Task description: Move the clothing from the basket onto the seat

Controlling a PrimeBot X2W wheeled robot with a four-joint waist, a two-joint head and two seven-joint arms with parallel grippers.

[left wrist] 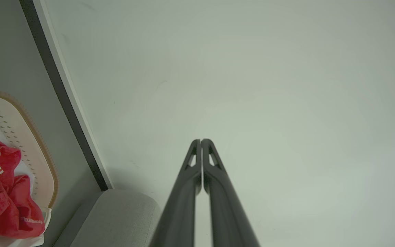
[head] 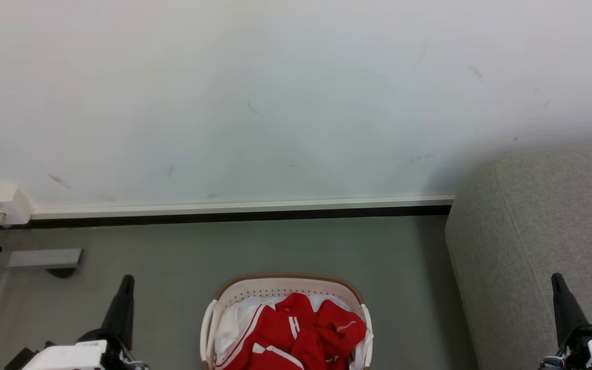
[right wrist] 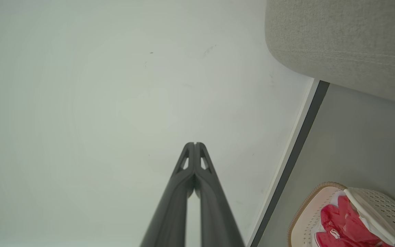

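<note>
The red clothing (head: 296, 331) with white stripes lies heaped in the off-white basket (head: 234, 293) on the floor at the bottom centre of the head view. The grey seat (head: 537, 231) stands to the basket's right. My left gripper (head: 127, 280) is shut and empty, raised left of the basket. My right gripper (head: 557, 278) is shut and empty, raised in front of the seat. In the left wrist view my left gripper (left wrist: 201, 140) points at the wall, with clothing (left wrist: 2, 202), basket (left wrist: 29, 137) and seat (left wrist: 115, 216) to its left. In the right wrist view my right gripper (right wrist: 195, 144) faces the wall, with clothing (right wrist: 345, 226), basket (right wrist: 382, 206) and seat (right wrist: 341, 44) to its right.
A pale wall (head: 275, 103) with a white and black skirting (head: 244, 210) runs behind the basket. A white socket box (head: 2, 203) and a grey metal bracket (head: 44, 258) sit at the far left. Grey-green floor (head: 275, 246) lies between the basket and the wall.
</note>
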